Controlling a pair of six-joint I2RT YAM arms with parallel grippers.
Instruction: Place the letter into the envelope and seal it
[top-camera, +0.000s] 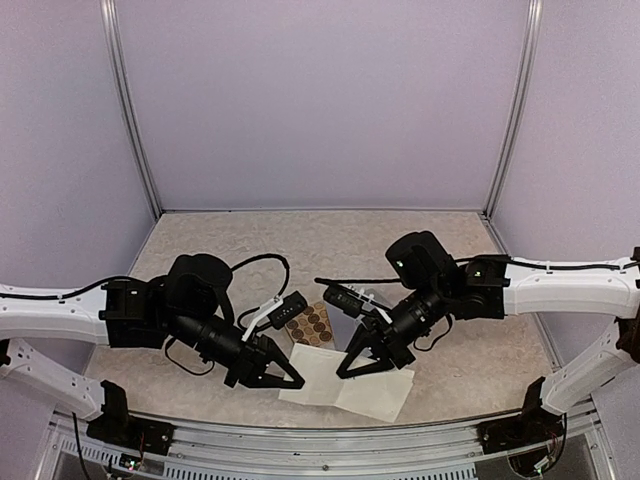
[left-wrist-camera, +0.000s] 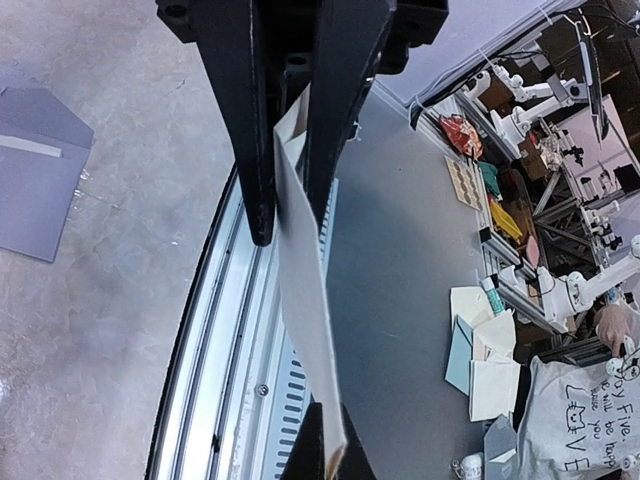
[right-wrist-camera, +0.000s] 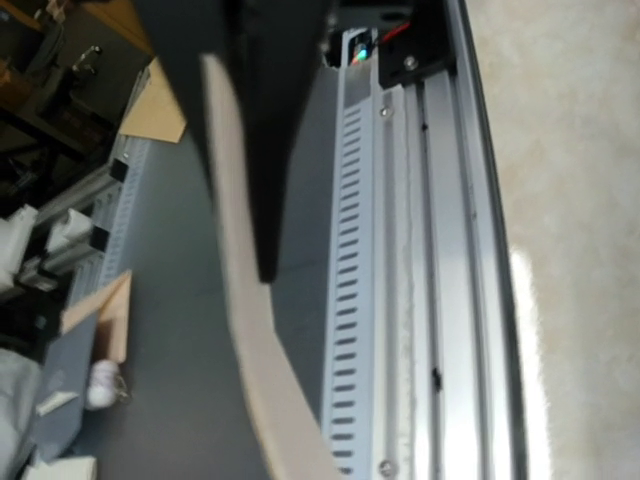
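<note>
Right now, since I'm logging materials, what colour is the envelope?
The envelope is grey-lavender, clearest in the left wrist view.

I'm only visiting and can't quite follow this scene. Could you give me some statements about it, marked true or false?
1. The left gripper pinches the letter. True.
2. The letter is already inside the envelope. False: the letter is held outside it, and the envelope lies apart.
3. The sticker sheet lies flat on the table. True.
4. The stickers are blue squares. False: they are round and brown.
</note>
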